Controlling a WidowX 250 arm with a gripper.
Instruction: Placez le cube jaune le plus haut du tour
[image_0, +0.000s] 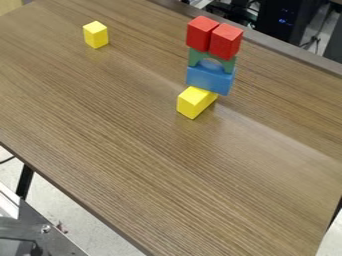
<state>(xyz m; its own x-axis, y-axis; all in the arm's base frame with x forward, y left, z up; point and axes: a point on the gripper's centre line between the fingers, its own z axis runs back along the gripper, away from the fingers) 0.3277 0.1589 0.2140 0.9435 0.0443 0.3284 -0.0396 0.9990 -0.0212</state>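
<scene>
From my station, the counter (133, 175) runs under everything, its wood grain slanting from about ten toward four o'clock. Biggest thing on it is the tower (210, 78), between twelve and one o'clock of my view. Its blue block (207, 82) sits over a yellow base block (192, 105) that juts out toward seven; above the blue comes a green arch (229, 64), and two red blocks (201, 33) (226, 42) stand side by side as the crown.

Smallest is my target, the loose yellow cube (96, 35), toward eleven o'clock, well apart from the tower and resting upright on the counter. It is plain bright yellow, palest on top, with crisp edges, and looks a touch taller than wide.

I'd call this the pick-up stage. I cannot tell whether the hand is wide, narrow or holding anything. Next I'd want it squarely above the cube, lowered to take two opposite sides, then raised clear of the reds before travelling toward four o'clock. The release should be gentle, on top of the reds; the blue overhangs its base, so a sideways nudge could topple the stack.
</scene>
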